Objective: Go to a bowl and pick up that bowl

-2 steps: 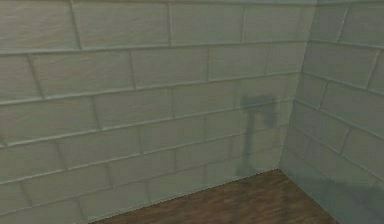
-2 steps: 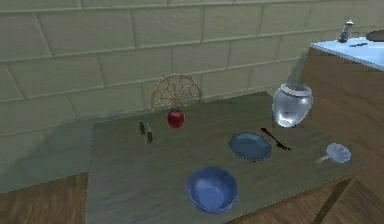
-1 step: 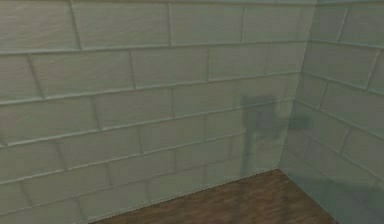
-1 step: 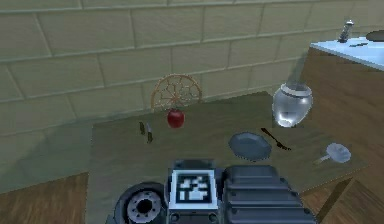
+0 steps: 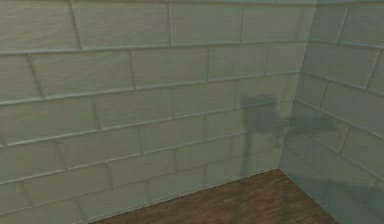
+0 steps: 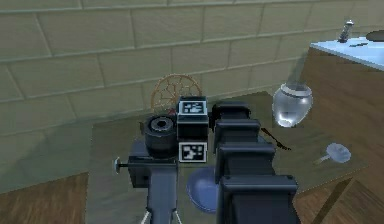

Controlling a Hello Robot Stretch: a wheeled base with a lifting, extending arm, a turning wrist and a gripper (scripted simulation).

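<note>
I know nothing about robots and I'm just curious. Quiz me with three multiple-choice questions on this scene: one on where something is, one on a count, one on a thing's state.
1. Where is the bluish round dish?
A on the table, beside the arm
B on a chair
C on a wall shelf

2. How many white squares with black marks sit at the arm's far end?
A one
B two
C four

3. How is the glass jar placed?
A on its side
B upside down
C upright

Answers:
1 A: the dish lies on the tabletop just left of the dark bar.
2 B: one square stands above the other.
3 C: its neck points up.
</note>
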